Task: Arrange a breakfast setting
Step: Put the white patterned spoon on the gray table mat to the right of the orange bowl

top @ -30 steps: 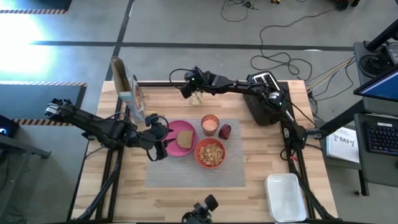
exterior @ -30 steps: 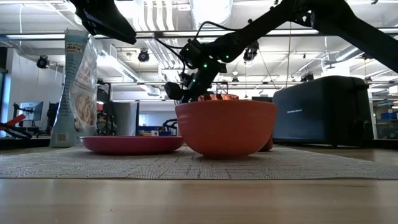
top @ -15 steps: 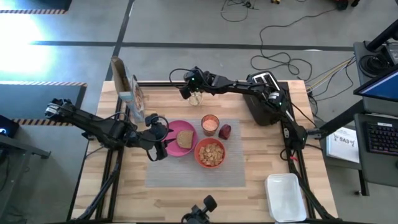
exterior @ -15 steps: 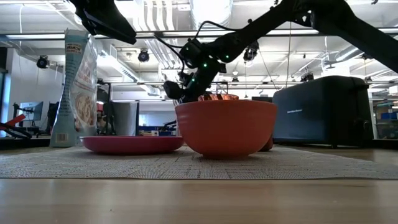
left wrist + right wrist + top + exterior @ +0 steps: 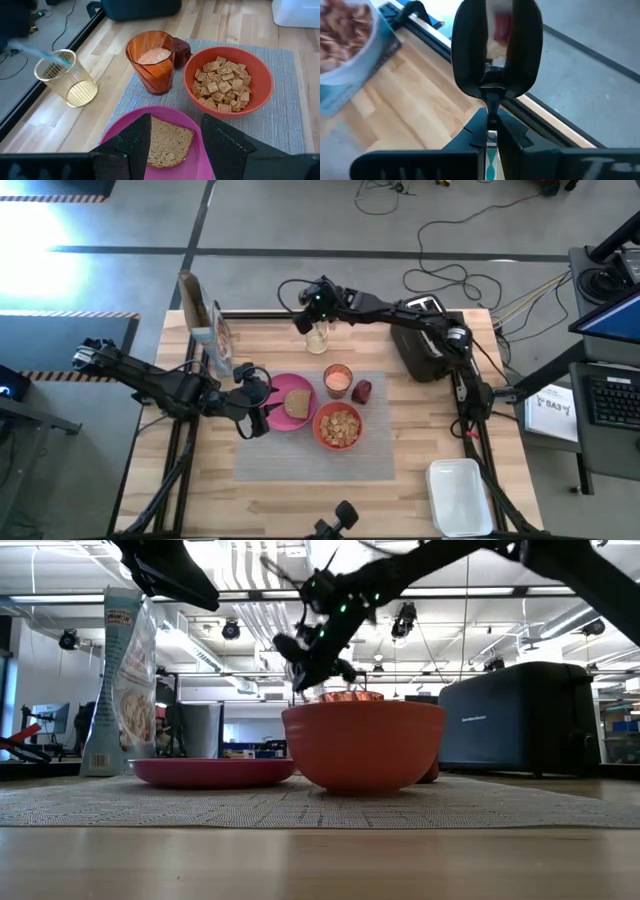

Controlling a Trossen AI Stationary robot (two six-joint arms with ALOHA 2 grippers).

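Pale plank table point(image 5: 200, 490); right tool point(image 5: 490, 122) pinching shiny metal spoon point(image 5: 495, 45); left tool point(image 5: 172, 145) half-open, empty.

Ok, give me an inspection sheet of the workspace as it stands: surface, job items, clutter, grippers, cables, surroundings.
Surface: wooden table, grey placemat at centre.
Job's things: toast slice on pink plate; red-orange bowl holds cereal; orange-tinted cup; dark-red fruit beside cup; spoon in right gripper.
Clutter: cereal box, clear holder cup, black toaster, white tray.
Grippers: right gripper shut on spoon above the clear holder cup; left gripper open over the pink plate's edge.
Cables: loose cables on floor beyond table.
Surroundings: desk with keyboard at right.
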